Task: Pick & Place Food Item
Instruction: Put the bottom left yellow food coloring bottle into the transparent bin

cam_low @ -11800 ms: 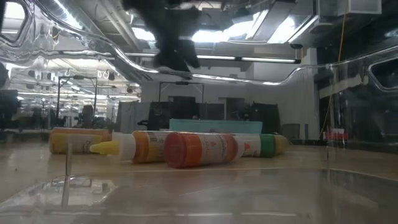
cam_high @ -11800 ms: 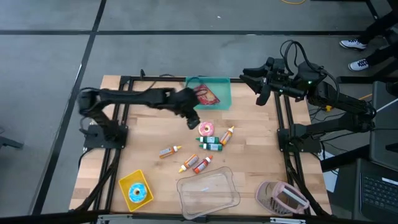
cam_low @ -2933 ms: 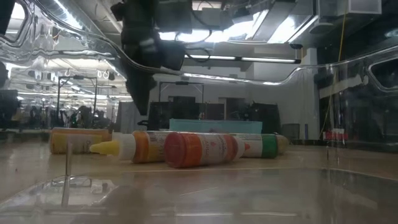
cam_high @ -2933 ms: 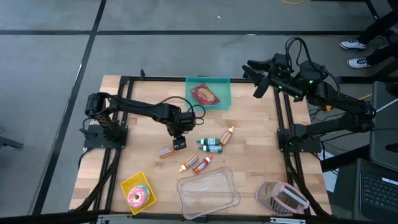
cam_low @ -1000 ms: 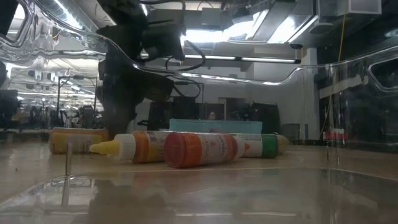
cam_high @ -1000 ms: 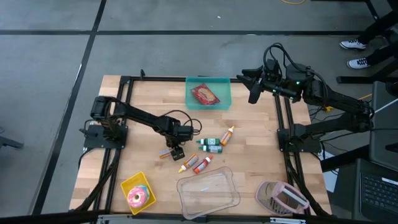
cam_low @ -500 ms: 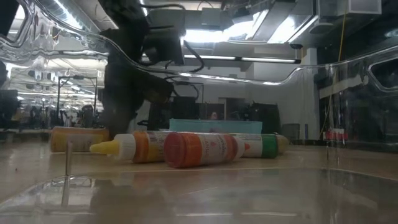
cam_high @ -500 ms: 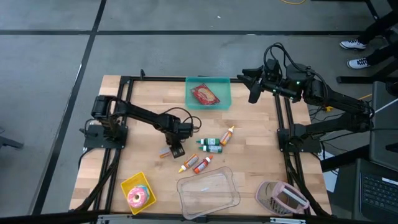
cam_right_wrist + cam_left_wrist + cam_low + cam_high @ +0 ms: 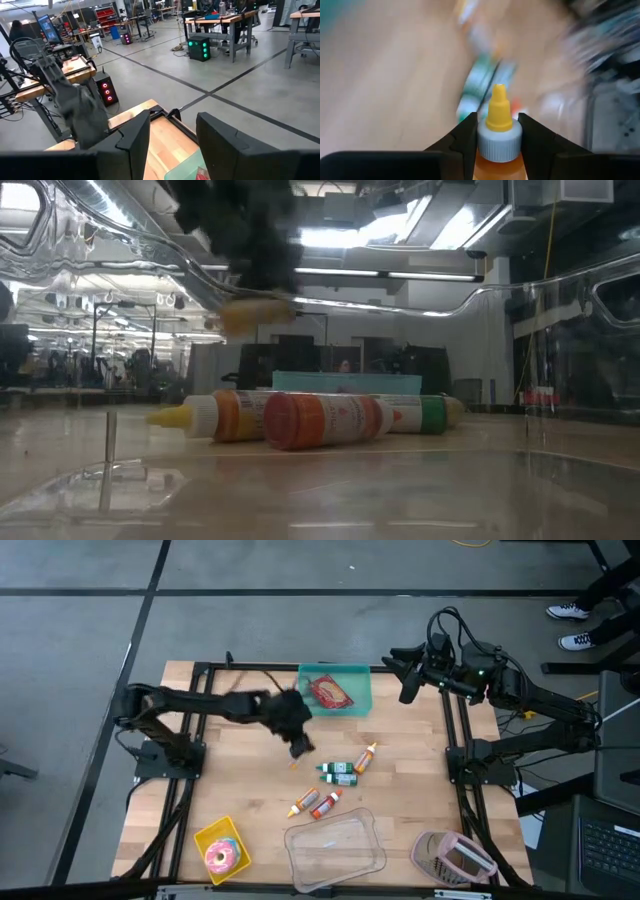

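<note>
From above, the left arm reached across the bench (image 9: 230, 755), its left gripper (image 9: 297, 746) blurry beside the teal bin (image 9: 357, 690). Low view had the orange bottle (image 9: 252, 313) up in the air over the other bottles (image 9: 320, 418). Left wrist showed the jaws pinching it, yellow tip poking out between them. Right gripper (image 9: 408, 678) hung off the far edge, jaws spread.

Bottle (image 9: 498, 131) between left fingers (image 9: 462, 134)
</note>
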Action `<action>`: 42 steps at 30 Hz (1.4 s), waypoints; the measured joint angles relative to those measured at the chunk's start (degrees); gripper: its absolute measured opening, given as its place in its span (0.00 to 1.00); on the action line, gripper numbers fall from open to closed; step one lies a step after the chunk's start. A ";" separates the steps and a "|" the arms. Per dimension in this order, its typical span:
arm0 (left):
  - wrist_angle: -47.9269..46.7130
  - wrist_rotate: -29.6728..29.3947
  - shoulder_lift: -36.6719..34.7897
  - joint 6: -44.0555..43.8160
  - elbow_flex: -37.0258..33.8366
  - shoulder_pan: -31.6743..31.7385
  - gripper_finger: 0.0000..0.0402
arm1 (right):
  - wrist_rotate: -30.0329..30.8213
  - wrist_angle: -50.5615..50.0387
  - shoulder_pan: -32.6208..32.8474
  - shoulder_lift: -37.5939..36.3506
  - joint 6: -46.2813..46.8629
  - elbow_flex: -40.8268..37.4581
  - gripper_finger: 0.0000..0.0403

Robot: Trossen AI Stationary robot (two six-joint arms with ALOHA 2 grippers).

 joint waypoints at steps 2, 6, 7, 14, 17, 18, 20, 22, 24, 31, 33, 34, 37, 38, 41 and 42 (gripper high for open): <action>5.78 0.84 -3.65 2.83 0.00 0.50 0.28 | -0.01 0.03 0.00 0.00 0.00 0.00 0.40; 10.13 1.73 -9.34 10.71 2.39 -1.03 0.28 | -0.01 1.36 0.00 0.00 -0.03 0.00 0.40; 8.19 1.43 -9.85 12.89 3.97 -1.88 0.28 | -0.01 1.81 0.00 0.00 -0.08 0.00 0.40; -9.51 -2.63 -5.99 23.17 16.78 -10.55 0.28 | -1.34 2.57 -0.89 0.00 0.09 0.00 0.40; -12.18 -4.81 -2.23 27.23 22.08 -13.85 0.28 | -2.16 2.62 -1.29 0.27 1.10 0.00 0.40; -13.55 -5.16 -0.82 29.23 23.99 -14.60 0.28 | -2.19 2.55 -1.31 0.40 1.61 0.00 0.40; -17.67 -6.49 2.35 34.06 27.92 -15.73 0.28 | -2.17 2.58 -1.31 0.61 3.12 -0.02 0.40; -22.90 -6.58 5.77 39.61 31.71 -16.37 0.28 | -2.15 2.89 -1.33 0.78 4.76 -0.02 0.40; -27.21 -6.32 9.48 44.85 34.94 -17.16 0.28 | -2.15 2.76 -1.33 1.05 6.13 -0.02 0.40; -31.08 -6.78 19.09 52.06 41.33 -20.47 0.28 | -1.99 2.83 -1.33 3.39 10.99 -0.01 0.40; -30.67 -7.36 21.14 50.34 43.26 -21.47 0.28 | -2.02 2.82 -1.31 4.28 12.75 -0.02 0.40; -30.98 -7.79 21.97 47.94 44.32 -21.93 0.28 | -2.02 2.81 -1.31 4.80 13.40 -0.02 0.40; -30.83 -7.76 24.79 37.44 48.23 -22.81 0.28 | -2.02 2.82 -1.31 6.18 14.55 -0.02 0.40; -31.26 -7.80 25.42 33.67 49.08 -23.08 0.28 | -2.02 3.00 -1.33 6.70 15.13 -0.01 0.40; -30.90 -8.89 27.13 24.18 51.35 -23.89 0.28 | -2.21 2.93 -1.31 7.98 16.43 -0.02 0.40; -31.36 -9.16 27.53 20.99 51.58 -24.14 0.28 | -2.20 2.95 -1.28 8.30 16.50 -0.02 0.40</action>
